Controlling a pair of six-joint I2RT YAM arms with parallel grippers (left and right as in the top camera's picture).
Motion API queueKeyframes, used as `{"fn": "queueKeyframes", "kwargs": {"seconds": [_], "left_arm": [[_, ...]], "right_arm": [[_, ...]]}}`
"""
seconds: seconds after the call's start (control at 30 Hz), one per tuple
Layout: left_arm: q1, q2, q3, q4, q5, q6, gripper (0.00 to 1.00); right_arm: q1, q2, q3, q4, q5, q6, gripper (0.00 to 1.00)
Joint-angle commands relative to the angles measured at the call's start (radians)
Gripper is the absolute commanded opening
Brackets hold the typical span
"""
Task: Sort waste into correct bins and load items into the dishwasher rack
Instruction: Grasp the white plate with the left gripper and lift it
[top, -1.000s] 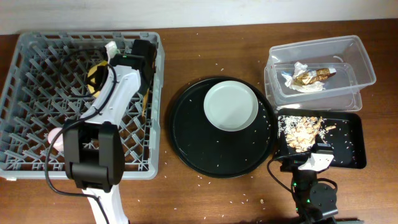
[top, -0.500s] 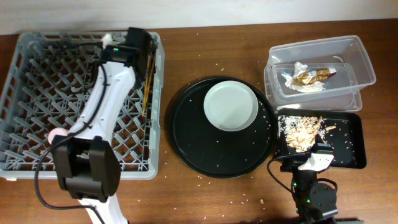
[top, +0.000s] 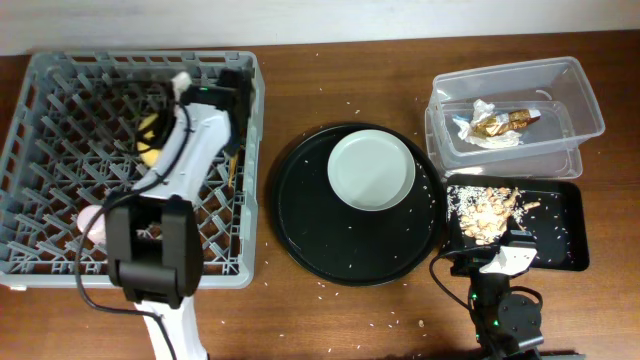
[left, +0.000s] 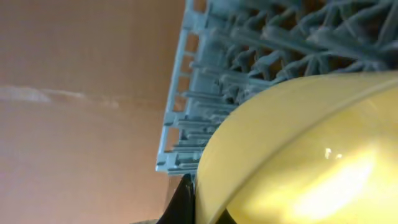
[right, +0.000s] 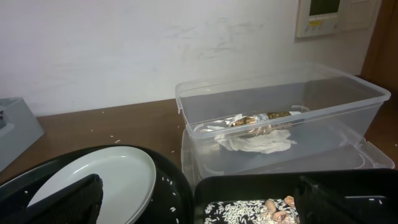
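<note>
My left gripper (left: 198, 208) is shut on the rim of the small yellow bowl (left: 298, 155), over the grey dishwasher rack (top: 60, 100); the bowl (top: 150, 130) shows beside the left arm in the overhead view. A pink cup (top: 93, 222) lies in the rack. The pale plate (top: 372, 170) sits on the round black tray. The clear tub (top: 560, 90) holds a gold wrapper (top: 500, 122) and white paper (right: 258, 142). The flat black tray (top: 565, 235) holds food scraps (top: 485, 210). My right gripper (top: 505, 257) is open and empty by that tray. The light blue cup is out of view.
The large round black tray (top: 320, 235) lies mid-table, sprinkled with rice bits. Brown chopsticks (top: 234, 150) lie along the rack's right side. Crumbs are scattered on the wooden table (top: 330, 90). A wall stands behind the tub in the right wrist view.
The left arm swung toward the rack's back edge half a second ago, then came back; the yellow bowl shows beside it again. The right arm has not moved.
</note>
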Motion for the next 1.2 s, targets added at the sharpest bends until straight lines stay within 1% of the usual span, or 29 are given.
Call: {"fn": "queueKeyframes", "kwargs": {"seconds": [0.0,0.07,0.1,0.13,0.17,0.2,0.23,0.3,0.37,0.43,0.47,0.5,0.53,0.57,0.63,0.77,0.8,0.87,0.9,0.93,0.97,1.0,1.03,1.07,1.1,1.17], "left_arm": [[-0.073,0.056,-0.022,-0.013,0.101,0.001,0.04],[-0.095,0.053,-0.020,-0.026,0.113,0.000,0.08],[-0.103,0.048,-0.012,-0.050,0.135,-0.004,0.14],[-0.112,0.036,0.016,-0.101,0.186,-0.037,0.33],[-0.120,0.023,0.043,-0.134,0.231,-0.049,0.57],[-0.129,0.002,0.085,-0.162,0.314,-0.048,0.72],[-0.132,-0.016,0.122,-0.181,0.395,-0.048,0.74],[-0.133,-0.085,0.194,-0.191,0.689,-0.032,0.79],[-0.126,-0.144,0.201,-0.163,0.906,-0.032,0.84],[-0.126,-0.173,0.201,-0.157,1.031,-0.032,0.86],[-0.130,-0.188,0.201,-0.143,1.159,-0.029,0.86],[-0.134,-0.189,0.201,-0.127,1.236,-0.003,0.86],[-0.150,-0.187,0.199,-0.083,1.384,0.083,0.85],[-0.169,-0.184,0.192,-0.048,1.445,0.127,0.85],[-0.222,-0.175,0.183,-0.002,1.452,0.140,0.87],[-0.349,-0.142,0.153,0.174,1.452,0.140,0.87],[-0.384,-0.112,0.147,0.234,1.455,0.140,0.87],[-0.422,-0.042,0.145,0.290,1.485,0.139,0.85],[-0.426,-0.005,0.145,0.290,1.503,0.130,0.77],[-0.425,0.035,0.144,0.259,1.489,0.084,0.70],[-0.419,0.075,0.145,0.210,1.429,0.026,0.70],[-0.414,0.095,0.145,0.179,1.382,0.001,0.69],[-0.402,0.121,0.144,0.142,1.304,-0.029,0.69],[-0.392,0.133,0.144,0.138,1.281,-0.041,0.68],[-0.381,0.134,0.145,0.143,1.281,-0.041,0.66],[-0.358,0.128,0.168,0.147,1.285,-0.036,0.65]], "right_arm": [[-0.005,-0.006,-0.009,-0.001,-0.001,0.000,0.98],[-0.005,-0.006,-0.009,-0.001,-0.001,0.000,0.98],[-0.005,-0.006,-0.009,-0.001,-0.001,0.000,0.98],[-0.005,-0.006,-0.009,-0.001,-0.001,0.000,0.98],[-0.005,-0.006,-0.009,-0.001,-0.001,0.000,0.98],[-0.005,-0.006,-0.009,-0.001,-0.001,0.000,0.98],[-0.005,-0.006,-0.009,-0.001,-0.001,0.000,0.99],[-0.005,-0.006,-0.009,-0.001,-0.001,0.000,0.98],[-0.005,-0.006,-0.009,-0.001,-0.001,0.000,0.98],[-0.005,-0.006,-0.009,-0.001,-0.001,0.000,0.98],[-0.005,-0.006,-0.009,-0.001,-0.001,0.000,0.99],[-0.005,-0.006,-0.009,-0.001,-0.001,0.000,0.99],[-0.005,-0.006,-0.009,-0.001,-0.001,0.000,0.98],[-0.005,-0.006,-0.009,-0.001,-0.001,0.000,0.98],[-0.005,-0.006,-0.009,-0.001,-0.001,0.000,0.98],[-0.005,-0.006,-0.009,-0.001,-0.001,0.000,0.99],[-0.005,-0.006,-0.009,-0.001,-0.001,0.000,0.98],[-0.005,-0.006,-0.009,-0.001,-0.001,0.000,0.98],[-0.005,-0.006,-0.009,-0.001,-0.001,0.000,0.98],[-0.005,-0.006,-0.009,-0.001,-0.001,0.000,0.98],[-0.005,-0.006,-0.009,-0.001,-0.001,0.000,0.98],[-0.005,-0.006,-0.009,-0.001,-0.001,0.000,0.98],[-0.005,-0.006,-0.009,-0.001,-0.001,0.000,0.98],[-0.005,-0.006,-0.009,-0.001,-0.001,0.000,0.98],[-0.005,-0.006,-0.009,-0.001,-0.001,0.000,0.98],[-0.005,-0.006,-0.009,-0.001,-0.001,0.000,0.98]]}}
